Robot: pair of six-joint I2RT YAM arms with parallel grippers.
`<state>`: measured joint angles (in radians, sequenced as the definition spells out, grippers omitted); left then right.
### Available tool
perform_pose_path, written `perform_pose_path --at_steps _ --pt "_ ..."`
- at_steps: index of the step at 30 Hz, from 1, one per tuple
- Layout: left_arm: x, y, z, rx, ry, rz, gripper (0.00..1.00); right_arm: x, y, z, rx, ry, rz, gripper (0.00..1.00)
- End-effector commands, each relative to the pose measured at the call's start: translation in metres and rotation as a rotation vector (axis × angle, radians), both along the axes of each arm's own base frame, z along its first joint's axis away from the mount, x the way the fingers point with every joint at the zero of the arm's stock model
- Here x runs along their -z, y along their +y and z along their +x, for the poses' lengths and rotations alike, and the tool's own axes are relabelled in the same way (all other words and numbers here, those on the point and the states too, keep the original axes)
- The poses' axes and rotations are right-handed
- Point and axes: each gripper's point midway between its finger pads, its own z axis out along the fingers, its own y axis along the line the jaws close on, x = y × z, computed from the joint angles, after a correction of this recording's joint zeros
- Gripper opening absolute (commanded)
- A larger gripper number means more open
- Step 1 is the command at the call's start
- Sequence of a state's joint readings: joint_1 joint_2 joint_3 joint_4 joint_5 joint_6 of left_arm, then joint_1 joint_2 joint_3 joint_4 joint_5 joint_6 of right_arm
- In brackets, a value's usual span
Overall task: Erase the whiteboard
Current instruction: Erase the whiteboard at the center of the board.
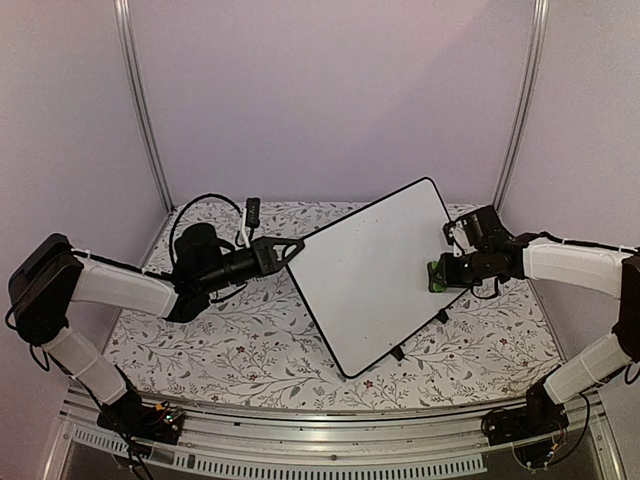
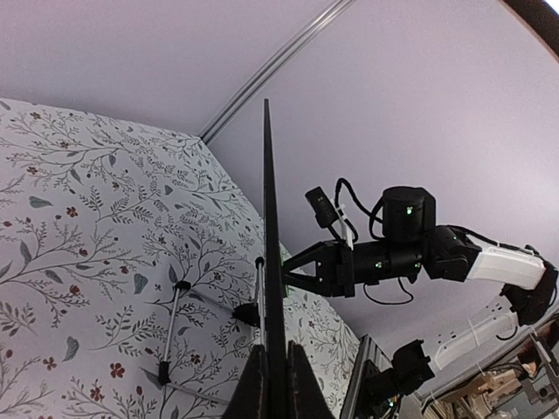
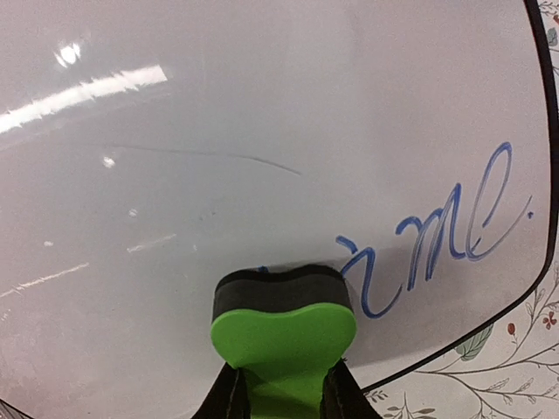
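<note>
1. My right pincer [image 3: 284, 394] is closed on a green eraser [image 3: 284, 336]. Its two fingers hug the block's sides, and the black felt face is pressed against the whiteboard [image 1: 375, 270].
2. The eraser sits near the whiteboard's right edge. Its felt touches the start of some blue cursive writing [image 3: 445, 231] that runs towards a rounded corner.
3. My left pincer [image 2: 278, 384] is clamped shut on the whiteboard's opposite edge. In my left wrist view the thin rim shows edge-on between the fingers.
4. The whiteboard stands mid-desk [image 1: 220, 340] on the floral covering, turned at an angle between both arms.
5. Thin metal legs [image 2: 175, 323] show on the whiteboard's back side, away from the eraser, and black clip feet [image 1: 398, 352] show along its near edge.
</note>
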<state>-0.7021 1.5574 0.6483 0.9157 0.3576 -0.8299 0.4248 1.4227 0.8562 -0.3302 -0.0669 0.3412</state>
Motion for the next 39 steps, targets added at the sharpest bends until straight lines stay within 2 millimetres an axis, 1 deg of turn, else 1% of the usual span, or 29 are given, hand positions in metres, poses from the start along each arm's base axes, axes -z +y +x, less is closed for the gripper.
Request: perform_pose_path --at_steps 1,5,8,11,14,17,20,23,29,32,34,36,39 --pt "0.028 -0.017 -0.036 0.182 0.011 0.076 0.00 -0.016 0.010 0.018 -0.035 -0.063 0.021 0.00" --pt "0.028 -0.017 -0.036 0.180 0.012 0.078 0.00 -0.002 0.011 0.006 -0.054 -0.006 0.031 0.00" --pt "0.028 -0.017 -0.036 0.180 0.012 0.077 0.00 0.015 0.006 -0.012 -0.051 0.043 0.033 0.00" --pt "0.029 -0.017 -0.036 0.181 0.016 0.077 0.00 0.025 0.000 -0.029 -0.042 0.072 0.038 0.00" --pt "0.030 -0.018 -0.036 0.186 0.018 0.075 0.00 0.031 -0.005 -0.043 -0.036 0.091 0.043 0.00" --pt "0.030 -0.019 -0.036 0.189 0.020 0.073 0.00 0.033 -0.008 -0.050 -0.032 0.098 0.047 0.00" --pt "0.030 -0.019 -0.036 0.189 0.019 0.072 0.00 0.029 -0.006 -0.049 -0.039 0.090 0.056 0.00" --pt "0.030 -0.018 -0.036 0.189 0.019 0.072 0.00 0.021 0.001 -0.042 -0.057 0.072 0.070 0.00" --pt "0.030 -0.018 -0.036 0.189 0.020 0.073 0.00 -0.004 0.008 -0.013 -0.055 0.010 0.051 0.00" --pt "0.030 -0.018 -0.037 0.190 0.020 0.073 0.00 -0.012 0.008 0.001 -0.041 -0.015 0.022 0.00" --pt "0.030 -0.018 -0.036 0.187 0.019 0.073 0.00 -0.012 0.008 0.006 -0.039 -0.014 0.012 0.00" --pt "0.031 -0.018 -0.036 0.185 0.018 0.075 0.00 -0.008 0.009 0.006 -0.045 -0.002 0.010 0.00" --pt "0.031 -0.018 -0.036 0.185 0.018 0.075 0.00 0.006 0.009 -0.002 -0.053 0.034 0.007 0.00"
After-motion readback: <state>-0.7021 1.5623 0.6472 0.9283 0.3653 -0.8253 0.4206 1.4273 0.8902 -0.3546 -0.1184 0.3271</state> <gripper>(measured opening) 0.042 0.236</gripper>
